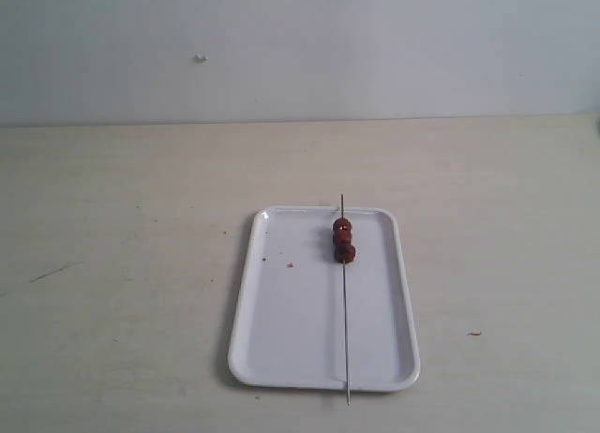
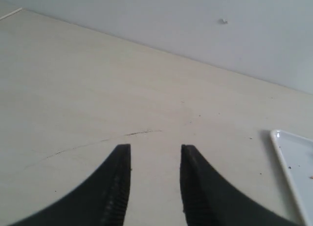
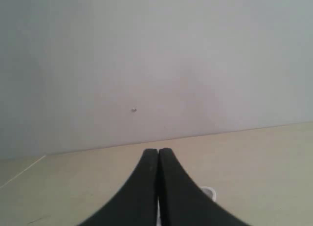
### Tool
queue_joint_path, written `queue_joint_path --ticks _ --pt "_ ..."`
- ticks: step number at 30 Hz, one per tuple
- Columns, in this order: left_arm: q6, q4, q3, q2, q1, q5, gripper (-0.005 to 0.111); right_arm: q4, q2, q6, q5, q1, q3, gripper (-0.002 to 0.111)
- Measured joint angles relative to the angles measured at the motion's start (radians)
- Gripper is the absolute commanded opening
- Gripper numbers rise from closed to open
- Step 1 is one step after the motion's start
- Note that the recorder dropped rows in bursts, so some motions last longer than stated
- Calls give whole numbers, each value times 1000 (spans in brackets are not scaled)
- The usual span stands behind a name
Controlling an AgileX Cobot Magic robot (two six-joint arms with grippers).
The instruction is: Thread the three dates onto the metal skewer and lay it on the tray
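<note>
Right claw (image 3: 158,152) — black tips together.

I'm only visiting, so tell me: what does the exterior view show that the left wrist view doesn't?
Only the exterior view shows the skewer lying lengthwise on the tray, with the dates threaded near its end closer to the wall. Only the left wrist view shows the left gripper, open and holding nothing. Both show the table, the wall with its small speck, and the tray, though the wrist view catches just one corner.
</note>
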Motion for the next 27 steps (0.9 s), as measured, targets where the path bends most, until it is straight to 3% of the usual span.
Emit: queue_joint_path --ticks 27 --pt "-28 48 0 0 4 19 35 0 0 0 0 0 0 0"
